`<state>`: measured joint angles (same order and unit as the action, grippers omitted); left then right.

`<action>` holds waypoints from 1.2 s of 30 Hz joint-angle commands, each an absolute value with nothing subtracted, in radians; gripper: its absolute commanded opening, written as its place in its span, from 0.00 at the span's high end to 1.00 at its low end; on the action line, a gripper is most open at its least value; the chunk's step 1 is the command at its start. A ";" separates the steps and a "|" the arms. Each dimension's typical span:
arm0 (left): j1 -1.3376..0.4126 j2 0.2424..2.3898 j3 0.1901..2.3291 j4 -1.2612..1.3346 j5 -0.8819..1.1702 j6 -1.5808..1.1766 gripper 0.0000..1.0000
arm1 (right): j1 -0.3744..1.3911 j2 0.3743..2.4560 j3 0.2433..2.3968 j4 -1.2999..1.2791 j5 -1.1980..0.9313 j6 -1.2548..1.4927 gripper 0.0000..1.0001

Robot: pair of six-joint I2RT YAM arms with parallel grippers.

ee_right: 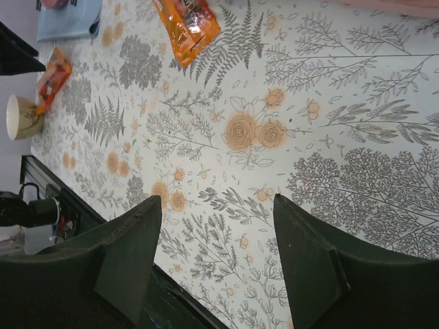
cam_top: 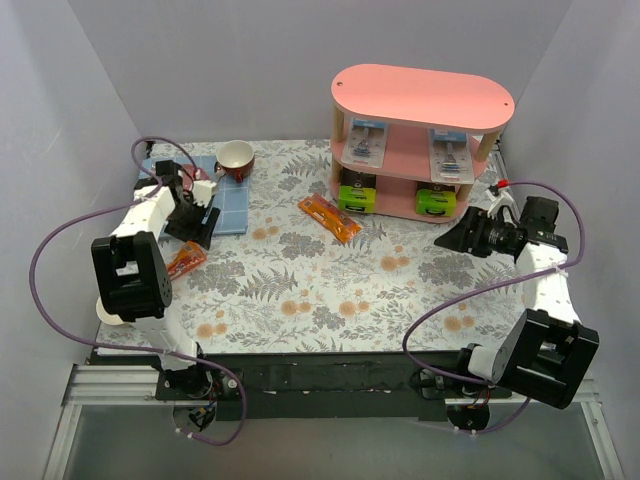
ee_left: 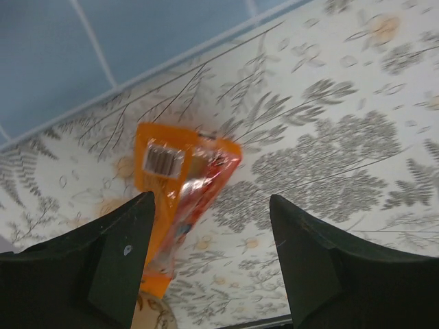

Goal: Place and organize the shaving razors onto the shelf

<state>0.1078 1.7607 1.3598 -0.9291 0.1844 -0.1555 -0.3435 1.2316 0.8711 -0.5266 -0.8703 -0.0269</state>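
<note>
Top external shows two blister packs (cam_top: 367, 143) on the middle board of the shelf (cam_top: 423, 95) and two green-ended boxes (cam_top: 437, 203) on its bottom board; left gripper (ee_left: 212, 205) and right gripper (ee_right: 216, 205) both gape wide and empty, so likely only squaring-up remains: approach slowly, nudge gently, ignore the orange packet (ee_left: 180, 199).

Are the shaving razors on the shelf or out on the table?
On the shelf: blister packs on its middle tier, green-ended boxes on the bottom.

Lab test cell w/ white panel walls (cam_top: 250, 70), floral tablecloth (cam_top: 300, 290), mounting rail (cam_top: 330, 372).
</note>
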 commanded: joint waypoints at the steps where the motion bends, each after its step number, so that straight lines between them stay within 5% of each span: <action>1: 0.153 1.772 1.315 -0.925 0.012 -0.077 0.33 | -0.293 1.235 0.948 -0.626 -0.831 -0.152 0.27; 11: 0.224 1.896 1.215 -0.810 -0.146 -0.068 0.35 | -0.252 1.308 1.098 -0.687 -0.815 -0.199 0.27; 14: 0.224 1.904 1.178 -0.776 -0.155 -0.058 0.42 | -0.239 1.304 1.100 -0.684 -0.815 -0.201 0.27; 17: 0.224 1.888 1.213 -0.836 -0.077 -0.055 0.60 | -0.229 1.299 1.092 -0.678 -0.818 -0.202 0.28; 22: 0.215 1.771 1.317 -1.069 0.390 0.102 0.79 | -0.224 1.296 1.094 -0.655 -0.836 -0.195 0.29; 29: 0.147 1.726 1.561 -1.387 1.145 0.191 0.78 | -0.200 1.293 1.144 -0.644 -0.855 -0.158 0.30; 34: 0.118 1.753 1.545 -0.950 1.791 -0.343 0.67 | 0.071 1.337 1.434 -0.724 -0.842 -0.236 0.22; 36: 0.042 1.910 1.790 -1.284 1.798 -0.099 0.66 | 0.190 1.373 1.508 -0.703 -0.853 -0.201 0.17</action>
